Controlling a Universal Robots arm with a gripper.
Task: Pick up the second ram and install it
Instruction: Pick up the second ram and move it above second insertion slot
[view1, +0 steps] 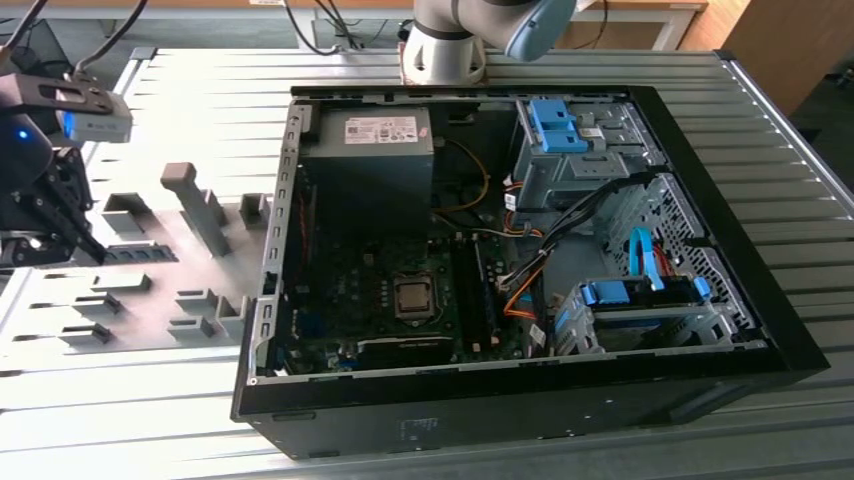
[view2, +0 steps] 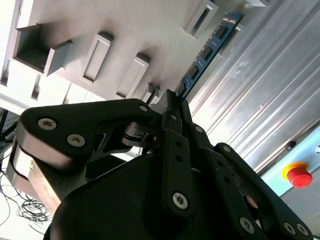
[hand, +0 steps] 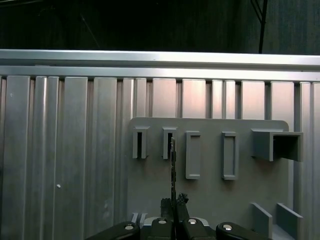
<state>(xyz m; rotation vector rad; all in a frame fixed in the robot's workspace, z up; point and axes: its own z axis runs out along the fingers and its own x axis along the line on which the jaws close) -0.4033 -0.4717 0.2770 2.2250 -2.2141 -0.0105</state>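
One ram (hand: 173, 169) edge-on in claw (hand: 173, 201)

Matt black jaws, circuit-board second ram (view2: 205, 55)

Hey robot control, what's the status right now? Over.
Claw shut on the second ram, at the grey fixture plate. Open computer case apart, toward the exterior view's right. Ram lifted free or not: cannot tell.

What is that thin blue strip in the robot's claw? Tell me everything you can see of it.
The second ram is a long, thin blue circuit-board stick with a row of dark chips. One end sits in the gripper; the rest reaches over the grey fixture plate. In the first wrist view it shows edge-on, a narrow line.
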